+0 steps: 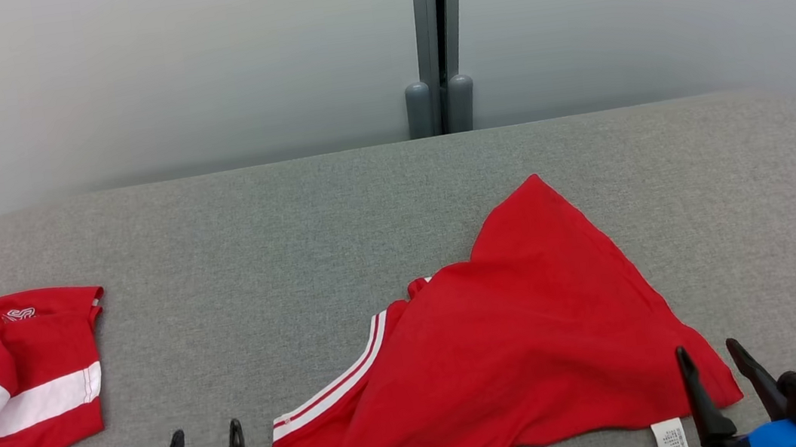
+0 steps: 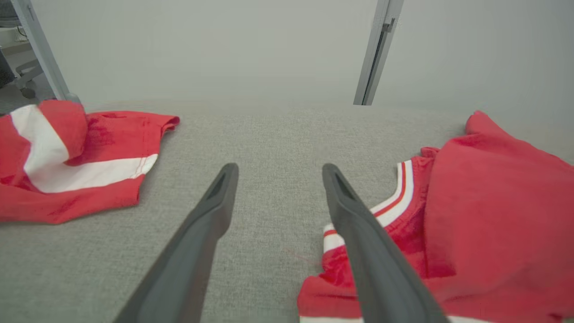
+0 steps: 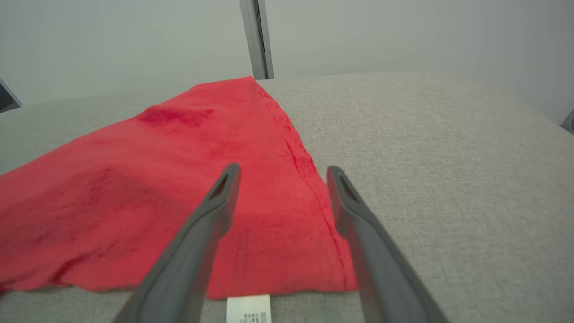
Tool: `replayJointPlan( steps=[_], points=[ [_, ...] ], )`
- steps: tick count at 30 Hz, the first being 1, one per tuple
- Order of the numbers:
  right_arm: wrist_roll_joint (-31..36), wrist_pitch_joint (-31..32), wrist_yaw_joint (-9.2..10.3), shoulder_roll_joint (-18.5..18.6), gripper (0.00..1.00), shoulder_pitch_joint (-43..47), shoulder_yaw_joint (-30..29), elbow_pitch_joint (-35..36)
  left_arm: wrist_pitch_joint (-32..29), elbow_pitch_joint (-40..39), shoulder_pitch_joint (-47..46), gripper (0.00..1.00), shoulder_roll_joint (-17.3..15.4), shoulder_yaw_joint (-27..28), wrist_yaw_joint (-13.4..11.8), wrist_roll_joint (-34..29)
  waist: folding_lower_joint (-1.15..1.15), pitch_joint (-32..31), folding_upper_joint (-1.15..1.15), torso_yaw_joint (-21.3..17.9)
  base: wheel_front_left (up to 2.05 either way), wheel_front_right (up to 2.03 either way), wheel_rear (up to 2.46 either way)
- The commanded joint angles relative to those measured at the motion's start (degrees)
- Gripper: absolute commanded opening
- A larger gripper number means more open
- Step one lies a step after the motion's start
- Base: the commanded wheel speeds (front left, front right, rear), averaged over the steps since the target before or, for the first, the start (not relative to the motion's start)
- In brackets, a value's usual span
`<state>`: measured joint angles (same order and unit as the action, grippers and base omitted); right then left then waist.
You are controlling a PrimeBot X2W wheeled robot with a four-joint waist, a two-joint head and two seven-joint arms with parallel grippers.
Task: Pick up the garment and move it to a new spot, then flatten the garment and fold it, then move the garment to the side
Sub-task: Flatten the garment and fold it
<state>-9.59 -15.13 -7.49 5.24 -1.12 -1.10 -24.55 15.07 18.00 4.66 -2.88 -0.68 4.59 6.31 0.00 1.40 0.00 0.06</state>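
A red garment with red-and-white striped trim lies loosely spread on the grey table, right of centre, one corner peaking toward the far side. Its white care label sticks out at the near right hem. My left gripper is open just left of the garment's striped edge, nothing between its fingers. My right gripper is open over the garment's near right corner, holding nothing; the label lies between its fingers' bases.
A second red garment with broad white bands lies crumpled at the table's left edge, also seen from the left wrist. A pale wall with a grey vertical post stands behind the table. Bare grey surface lies between the two garments.
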Motion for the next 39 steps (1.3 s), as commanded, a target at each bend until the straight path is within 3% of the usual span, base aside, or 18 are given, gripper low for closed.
replayJointPlan(
  steps=[1, 12, 27, 39],
  points=[
    [-0.4, 0.0, -0.01, 0.9, 1.0, -1.2, -0.5, -1.5, 0.2, 1.0, 1.1, 1.0, 0.0, -0.6, 0.3, 0.7, 0.0, 0.2, 0.0, 0.1, 0.0, 0.0, 0.0],
    [-1.7, 0.0, -0.01, 1.4, 1.0, -4.5, -2.3, -12.0, 0.2, 7.2, 5.5, 1.0, 0.0, -5.7, 2.1, 2.1, 0.0, 1.2, 0.0, 0.8, 0.0, 0.0, 0.0],
    [-4.0, 0.0, -0.01, 0.7, 1.0, -7.7, -2.0, -20.9, -0.1, 13.8, 6.2, 1.0, 0.0, -10.2, 3.0, 7.5, 0.0, 1.5, 0.0, 0.4, 0.0, 0.0, 0.0],
    [-9.1, 0.0, -0.01, 0.5, 1.0, -9.6, 1.2, -24.8, -0.1, 13.4, 3.4, 1.0, -1.5, -20.7, 3.1, 15.2, 0.0, 1.4, 0.0, 0.6, 0.0, 0.0, 0.0]
  ],
)
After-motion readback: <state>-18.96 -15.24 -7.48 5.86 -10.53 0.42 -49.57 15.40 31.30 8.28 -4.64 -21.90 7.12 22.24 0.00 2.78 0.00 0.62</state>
